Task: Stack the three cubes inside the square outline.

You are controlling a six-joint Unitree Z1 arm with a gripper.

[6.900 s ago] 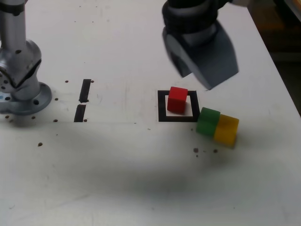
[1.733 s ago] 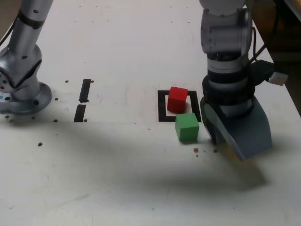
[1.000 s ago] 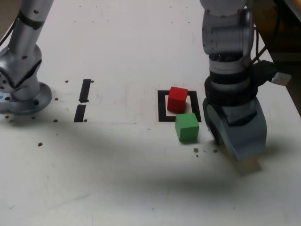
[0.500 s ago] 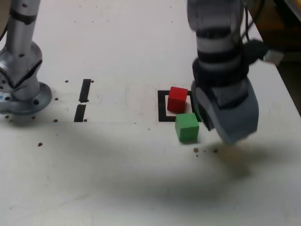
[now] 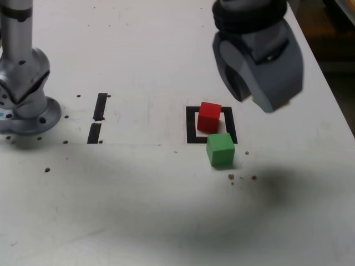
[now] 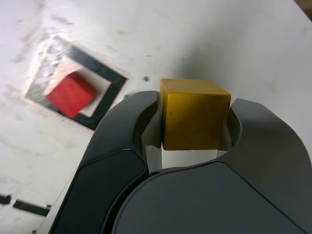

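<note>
1. The gripper (image 6: 195, 119) is clamped on the yellow cube (image 6: 194, 114); in the wrist view the cube sits squarely between the two dark grey jaws, its side faces pressed by them and its top face clear.
2. In the exterior view the gripper (image 5: 260, 97) hangs in the air above the table (image 5: 166, 210), up and toward that view's right of the square outline. Only a thin sliver of yellow shows at its lower edge there, so the hold is read from the wrist view.
3. The gripper touches nothing on the table; its blurred shadow lies on the surface below it, toward the exterior view's right of the green cube.
4. The red cube (image 5: 209, 117) rests inside the square outline (image 5: 191, 126), turned a little against the frame's edges. In the wrist view the red cube (image 6: 69, 94) also lies on the white centre of the outline (image 6: 105, 105).
5. The green cube (image 5: 221, 149) stands on the table just in front of the outline's near corner on the exterior view's right, overlapping the black line there. It is close to the red cube, but whether they touch cannot be told.
6. Nothing is stacked on the red cube.
7. Two short black bars (image 5: 98, 117) are marked on the table well toward the exterior view's left of the outline.
8. The arm's silver base (image 5: 23, 94) stands at the exterior view's left edge.
9. Small dark specks (image 5: 242, 177) dot the table near the green cube.
</note>
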